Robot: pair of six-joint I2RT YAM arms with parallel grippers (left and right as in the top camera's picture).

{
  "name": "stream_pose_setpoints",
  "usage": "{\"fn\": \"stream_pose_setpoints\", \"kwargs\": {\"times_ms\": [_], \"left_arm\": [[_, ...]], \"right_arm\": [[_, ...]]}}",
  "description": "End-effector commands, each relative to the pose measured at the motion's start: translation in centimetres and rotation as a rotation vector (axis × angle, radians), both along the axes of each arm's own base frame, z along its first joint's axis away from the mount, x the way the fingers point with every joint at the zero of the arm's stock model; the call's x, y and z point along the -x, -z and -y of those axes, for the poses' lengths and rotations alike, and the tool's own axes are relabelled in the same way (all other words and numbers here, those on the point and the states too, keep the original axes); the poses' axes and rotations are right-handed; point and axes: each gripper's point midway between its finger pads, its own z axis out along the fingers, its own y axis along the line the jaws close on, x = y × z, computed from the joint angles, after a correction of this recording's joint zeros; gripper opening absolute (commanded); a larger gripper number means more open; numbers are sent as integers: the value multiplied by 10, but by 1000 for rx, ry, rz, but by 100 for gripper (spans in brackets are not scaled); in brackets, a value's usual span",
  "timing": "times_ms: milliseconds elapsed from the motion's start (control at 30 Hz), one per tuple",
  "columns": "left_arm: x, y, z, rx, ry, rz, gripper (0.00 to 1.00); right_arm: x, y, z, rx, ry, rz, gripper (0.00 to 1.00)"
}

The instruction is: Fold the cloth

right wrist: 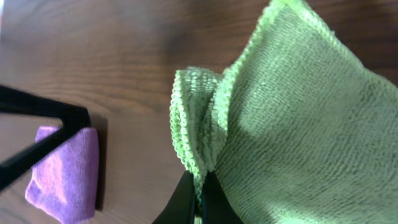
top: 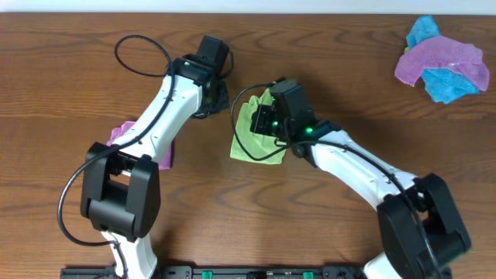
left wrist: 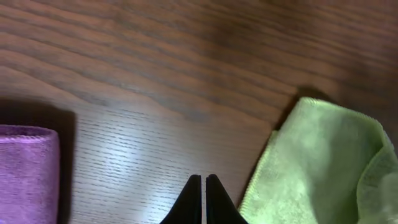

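The lime-green cloth (top: 252, 133) lies partly folded at the table's middle. My right gripper (right wrist: 199, 180) is shut on a doubled edge of the cloth (right wrist: 292, 124) and holds that edge lifted; in the overhead view the right gripper (top: 267, 118) sits over the cloth's far part. My left gripper (left wrist: 203, 183) is shut and empty, over bare wood just left of the cloth's edge (left wrist: 317, 168); in the overhead view the left gripper (top: 218, 94) is to the left of the cloth's far corner.
A folded purple cloth (top: 124, 136) lies under the left arm and shows in both wrist views (left wrist: 28, 171) (right wrist: 65, 171). A pile of purple and blue cloths (top: 442, 62) sits at the far right corner.
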Motion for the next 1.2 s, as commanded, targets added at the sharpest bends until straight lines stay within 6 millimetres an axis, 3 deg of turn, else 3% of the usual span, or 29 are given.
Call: {"fn": "stream_pose_setpoints", "kwargs": {"times_ms": [0,367,400,500,667,800,1000,1067,1167], "left_arm": [[-5,-19,-20,-17,-29,47,6],[-12,-47,-53,10,-109,110,6],[-12,-48,-53,11,-108,112,6],[-12,-49,-53,11,-108,112,6],[-11,-49,-54,11,-109,110,6],[-10,-49,-53,16,-107,106,6],[-6,-48,-54,12,-113,90,6],[-5,-51,-54,22,-136,93,6],[-3,-65,-54,37,-154,122,6]], "right_arm": [[4,4,-13,17,-43,5,1],[26,33,-34,55,-109,-53,2],[27,34,-36,57,-113,-54,7],[29,34,-38,61,-123,-47,41],[28,28,-42,48,-160,-36,76],[23,7,-47,22,-193,1,99],[11,-56,-37,8,-210,123,99],[11,-76,-24,23,-219,164,99],[21,-111,27,123,-191,217,99]]}}
